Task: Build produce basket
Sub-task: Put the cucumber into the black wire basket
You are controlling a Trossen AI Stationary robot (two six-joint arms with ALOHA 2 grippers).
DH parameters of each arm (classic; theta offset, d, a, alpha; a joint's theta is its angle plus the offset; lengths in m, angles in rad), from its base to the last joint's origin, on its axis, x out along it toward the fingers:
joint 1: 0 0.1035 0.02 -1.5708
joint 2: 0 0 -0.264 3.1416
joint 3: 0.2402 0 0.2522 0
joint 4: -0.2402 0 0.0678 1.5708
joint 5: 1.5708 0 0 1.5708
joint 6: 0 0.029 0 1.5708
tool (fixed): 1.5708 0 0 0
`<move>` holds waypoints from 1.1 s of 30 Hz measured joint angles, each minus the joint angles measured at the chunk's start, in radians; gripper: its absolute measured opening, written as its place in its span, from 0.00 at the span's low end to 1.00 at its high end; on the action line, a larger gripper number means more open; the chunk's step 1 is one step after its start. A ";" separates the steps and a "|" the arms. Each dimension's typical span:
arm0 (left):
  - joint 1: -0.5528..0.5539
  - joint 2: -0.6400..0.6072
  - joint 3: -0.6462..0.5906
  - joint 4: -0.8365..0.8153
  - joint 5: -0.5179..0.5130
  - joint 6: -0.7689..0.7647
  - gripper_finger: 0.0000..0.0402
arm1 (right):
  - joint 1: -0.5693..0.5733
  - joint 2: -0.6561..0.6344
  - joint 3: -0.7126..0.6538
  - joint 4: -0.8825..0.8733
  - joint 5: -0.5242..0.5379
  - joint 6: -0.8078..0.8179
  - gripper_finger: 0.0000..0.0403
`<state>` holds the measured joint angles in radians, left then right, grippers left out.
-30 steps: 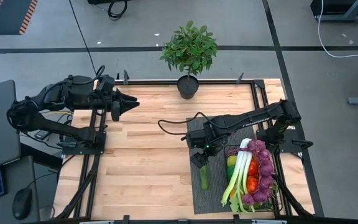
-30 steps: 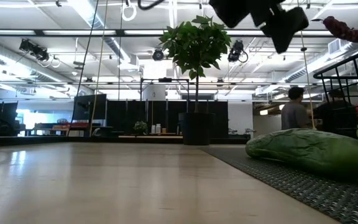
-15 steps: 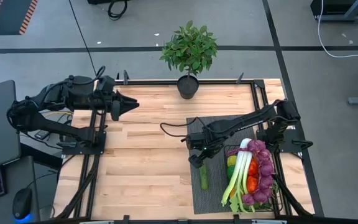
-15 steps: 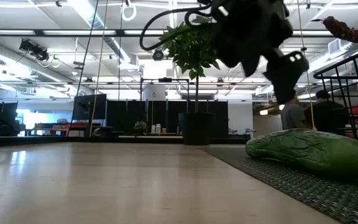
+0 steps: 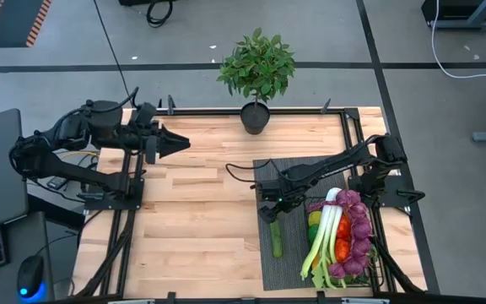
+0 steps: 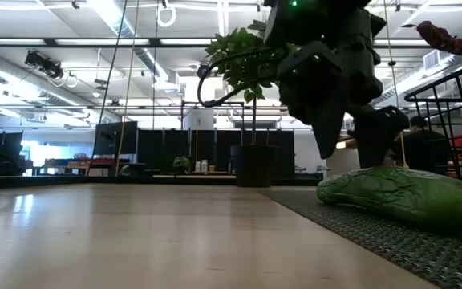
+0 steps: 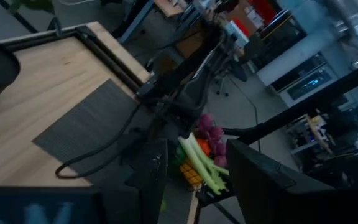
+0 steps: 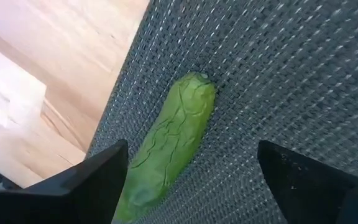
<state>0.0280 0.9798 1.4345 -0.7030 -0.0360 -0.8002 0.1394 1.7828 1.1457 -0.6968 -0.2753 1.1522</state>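
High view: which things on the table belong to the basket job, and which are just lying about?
Job:
- cucumber, loose on the mat, right tool open above it
- basket
- leek, red onions and other produce in the basket

Lying about:
- potted plant
- ribbed mat
- left tool, parked far left

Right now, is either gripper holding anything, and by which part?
Nothing is held. The right gripper is open above the cucumber lying on the mat, fingers either side, not touching. The left gripper waits empty over the table's far left.
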 joint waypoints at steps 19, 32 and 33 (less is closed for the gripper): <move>0.000 0.000 0.000 0.068 0.000 -0.021 0.43 | 0.001 0.099 -0.013 0.173 -0.006 0.016 0.86; 0.001 0.000 0.000 0.069 -0.002 -0.027 0.43 | 0.000 0.110 0.044 0.013 0.078 -0.045 0.86; 0.001 0.000 0.000 0.069 -0.002 -0.027 0.43 | -0.001 0.110 0.044 -0.004 0.081 -0.046 0.86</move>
<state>0.0288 0.9798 1.4345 -0.6338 -0.0380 -0.8276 0.1387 1.8929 1.1896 -0.7011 -0.1947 1.1065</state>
